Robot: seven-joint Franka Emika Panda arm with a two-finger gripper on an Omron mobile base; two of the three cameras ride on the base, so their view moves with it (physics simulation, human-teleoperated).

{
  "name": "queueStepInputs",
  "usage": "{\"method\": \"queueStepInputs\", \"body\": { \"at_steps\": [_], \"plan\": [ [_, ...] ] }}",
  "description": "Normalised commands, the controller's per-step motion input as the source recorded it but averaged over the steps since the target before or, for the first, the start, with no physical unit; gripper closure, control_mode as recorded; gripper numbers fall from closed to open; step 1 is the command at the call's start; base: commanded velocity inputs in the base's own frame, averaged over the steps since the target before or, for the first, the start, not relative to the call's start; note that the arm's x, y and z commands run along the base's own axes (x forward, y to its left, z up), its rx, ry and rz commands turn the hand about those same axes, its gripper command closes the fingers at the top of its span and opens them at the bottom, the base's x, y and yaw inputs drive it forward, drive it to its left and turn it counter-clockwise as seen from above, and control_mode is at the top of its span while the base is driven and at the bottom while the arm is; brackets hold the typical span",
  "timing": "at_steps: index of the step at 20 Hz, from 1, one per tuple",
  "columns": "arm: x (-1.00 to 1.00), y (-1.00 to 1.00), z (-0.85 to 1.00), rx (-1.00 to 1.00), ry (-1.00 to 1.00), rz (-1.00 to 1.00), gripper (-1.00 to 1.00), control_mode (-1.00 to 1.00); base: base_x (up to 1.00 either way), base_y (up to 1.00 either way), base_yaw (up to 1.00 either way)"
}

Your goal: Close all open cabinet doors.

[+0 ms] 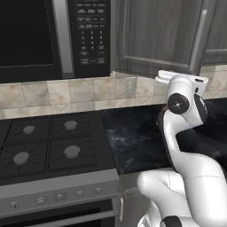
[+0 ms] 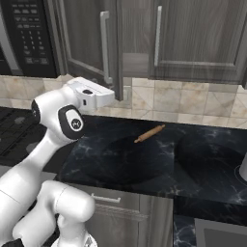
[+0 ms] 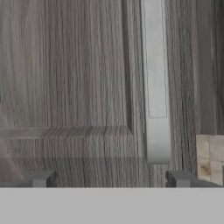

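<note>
Black marble countertop point(image 2: 202, 159) runs across the kitchen scene, with a drawer front point(image 2: 113, 210) seen below its near edge in the right base view. On the left, a black gas cooktop point(image 1: 46, 144) with four burners is set beside the countertop, and a row of control knobs point(image 1: 57, 196) is seen along its near edge. A wooden rolling pin point(image 2: 149, 133) lies on the countertop, toward the far side, near the beige tiled backsplash point(image 2: 193, 103). Above the cooktop a black microwave point(image 1: 53, 35) is mounted, its keypad on the right.

The white arm point(image 1: 186, 146) rises over the countertop, and its hand is raised to the lower edge of the wall cabinets. The open cabinet door point(image 2: 91, 41), a grey-brown wood-grain panel with a vertical silver bar handle point(image 2: 103, 38), is seen swung outward just right of the microwave. The closed cabinet door point(image 2: 202, 38) lies flush to its right.

In the hand view the gripper point(image 3: 109, 178) is seen close in front of the open door's panel, with the handle's lower end just above and between the fingertips point(image 3: 40, 178). The fingers are spread wide and nothing is held between them. Contact with the door cannot be determined.
</note>
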Motion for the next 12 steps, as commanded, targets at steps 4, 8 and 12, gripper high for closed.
{"method": "queueStepInputs", "body": {
  "at_steps": [4, 8, 12],
  "plan": [
    [0.25, -0.25, -0.26, 0.00, 0.00, 0.00, -1.00, -1.00, 0.00, 0.00, 0.00],
    [0.28, -0.26, -0.26, 0.00, -0.01, 0.00, -1.00, -1.00, 0.00, 0.00, 0.00],
    [0.30, -0.23, -0.25, 0.00, -0.02, 0.01, -1.00, -1.00, 0.00, 0.00, 0.00]
  ]
}}
